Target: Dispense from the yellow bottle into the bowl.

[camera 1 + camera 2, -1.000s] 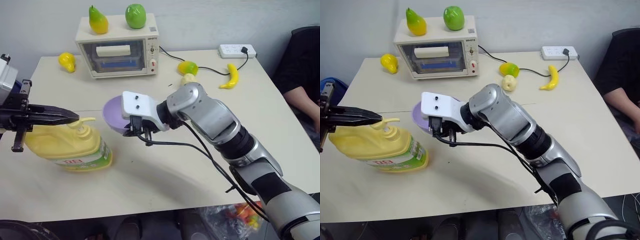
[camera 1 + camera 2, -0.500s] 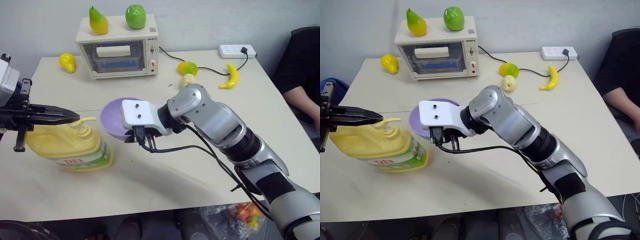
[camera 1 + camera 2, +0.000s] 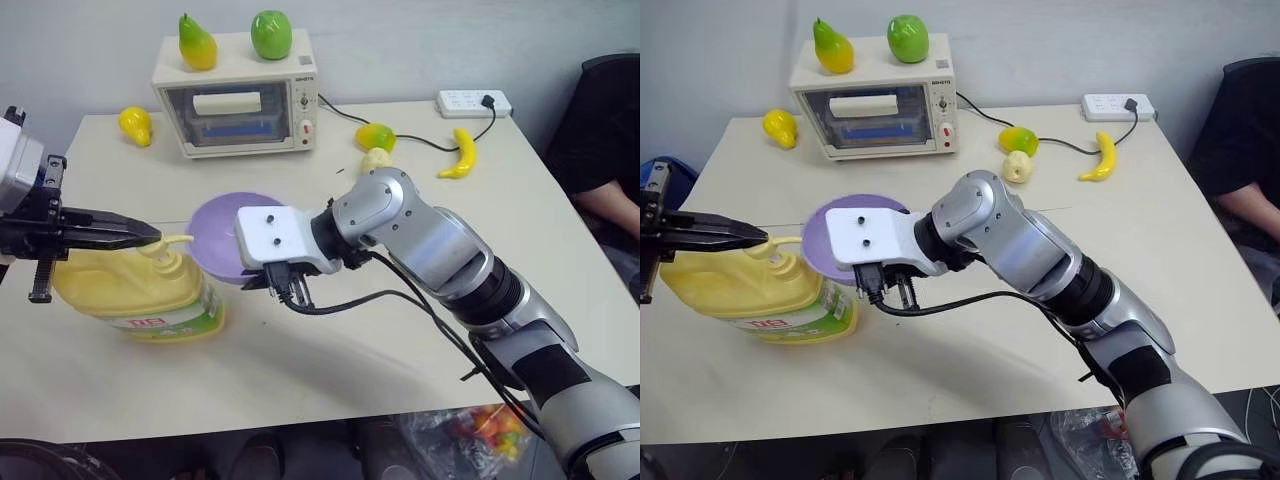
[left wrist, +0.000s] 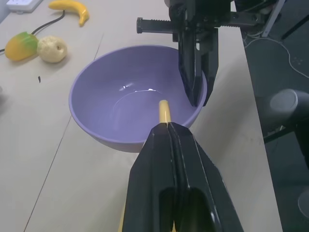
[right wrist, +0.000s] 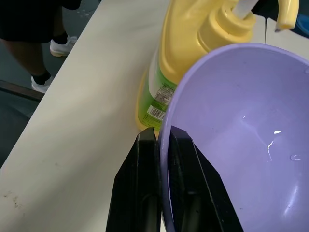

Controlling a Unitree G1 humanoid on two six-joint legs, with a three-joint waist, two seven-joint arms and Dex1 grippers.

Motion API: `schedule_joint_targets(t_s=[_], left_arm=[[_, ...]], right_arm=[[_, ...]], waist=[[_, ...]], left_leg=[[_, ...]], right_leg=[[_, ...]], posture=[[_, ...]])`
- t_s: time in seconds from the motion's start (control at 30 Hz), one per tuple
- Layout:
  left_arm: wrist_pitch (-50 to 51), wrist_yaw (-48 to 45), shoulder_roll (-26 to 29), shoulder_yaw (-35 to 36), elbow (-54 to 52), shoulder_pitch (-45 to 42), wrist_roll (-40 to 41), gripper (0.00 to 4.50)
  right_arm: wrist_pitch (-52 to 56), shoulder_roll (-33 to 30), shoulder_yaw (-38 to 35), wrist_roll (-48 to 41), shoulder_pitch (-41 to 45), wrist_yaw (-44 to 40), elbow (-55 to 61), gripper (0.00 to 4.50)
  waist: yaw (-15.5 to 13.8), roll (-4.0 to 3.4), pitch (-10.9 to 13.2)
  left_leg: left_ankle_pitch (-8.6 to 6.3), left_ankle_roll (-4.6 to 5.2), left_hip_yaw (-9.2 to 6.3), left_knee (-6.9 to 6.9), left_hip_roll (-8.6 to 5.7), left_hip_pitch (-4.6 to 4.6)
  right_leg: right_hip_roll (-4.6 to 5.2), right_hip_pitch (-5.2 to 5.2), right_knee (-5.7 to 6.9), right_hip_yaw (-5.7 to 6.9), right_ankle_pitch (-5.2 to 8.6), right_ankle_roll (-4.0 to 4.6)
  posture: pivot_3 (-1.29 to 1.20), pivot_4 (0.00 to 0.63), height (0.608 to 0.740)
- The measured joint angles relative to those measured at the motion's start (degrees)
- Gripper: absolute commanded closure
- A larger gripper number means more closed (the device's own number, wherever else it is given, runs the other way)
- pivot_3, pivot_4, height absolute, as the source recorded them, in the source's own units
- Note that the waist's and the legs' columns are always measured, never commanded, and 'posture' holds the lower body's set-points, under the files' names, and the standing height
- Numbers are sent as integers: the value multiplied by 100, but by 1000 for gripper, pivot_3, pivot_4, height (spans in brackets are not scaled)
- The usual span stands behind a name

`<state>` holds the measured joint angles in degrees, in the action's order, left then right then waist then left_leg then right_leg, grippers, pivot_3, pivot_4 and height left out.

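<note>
Change noted: the right gripper (image 5: 161, 191), clamped on the bowl (image 3: 222, 233) rim, had carried it closer until the bottle's (image 3: 135, 290) spout hung over it; ready for pumping. Left gripper (image 3: 140, 235) clenched empty atop the pump. Count: one bottle, one bowl, one oven (image 3: 238, 92) behind the bottle, six fruits.

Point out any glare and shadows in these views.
Left wrist view: white glints sit on the inner floor of the bowl. Right wrist view: similar small glints inside it. Left eye view: even light, with only soft shadows on the table around the base of the yellow bottle and below the right arm.
</note>
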<state>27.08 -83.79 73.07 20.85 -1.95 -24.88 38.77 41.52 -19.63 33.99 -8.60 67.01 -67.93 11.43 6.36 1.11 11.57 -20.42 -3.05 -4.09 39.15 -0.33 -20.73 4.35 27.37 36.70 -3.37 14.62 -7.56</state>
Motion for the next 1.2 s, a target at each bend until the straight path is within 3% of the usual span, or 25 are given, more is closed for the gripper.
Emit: schedule_joint_targets(t_s=[0.47, 0.67, 0.97, 1.2], left_arm=[[246, 17, 11, 16, -5, 8, -2, 4483], [352, 57, 8, 237, -283, 409, 28, 4483], [216, 200, -4, 332, -401, 678, 28, 4483], [97, 263, -25, 327, -317, 709, 28, 4483]], right_arm=[[-405, 13, 0, 6, -2, -71, -69, 4500], [-400, 21, 0, 6, -2, -127, -81, 4500], [-381, 29, 0, 8, -1, -186, -214, 4500], [-311, 71, 0, 6, -1, -202, -225, 4500]], waist=[[0, 0, 0], [1, -2, -2], [-6, -9, -4], [-11, -10, -5]], left_leg=[[-9, 18, 8, 0, 1, 16], [-9, 18, 10, -2, 1, 22], [-14, 27, 7, -17, 3, 102], [-14, 27, 8, -19, 4, 113]], right_leg=[[0, -2, 16, 1, -2, 4], [0, -5, 16, 0, -1, 4], [-2, -91, -24, 4, 1, 9], [-2, -99, -21, 3, 3, 12]], posture=[[0, 150, 740], [0, 150, 740], [0, 150, 740], [0, 150, 740]])
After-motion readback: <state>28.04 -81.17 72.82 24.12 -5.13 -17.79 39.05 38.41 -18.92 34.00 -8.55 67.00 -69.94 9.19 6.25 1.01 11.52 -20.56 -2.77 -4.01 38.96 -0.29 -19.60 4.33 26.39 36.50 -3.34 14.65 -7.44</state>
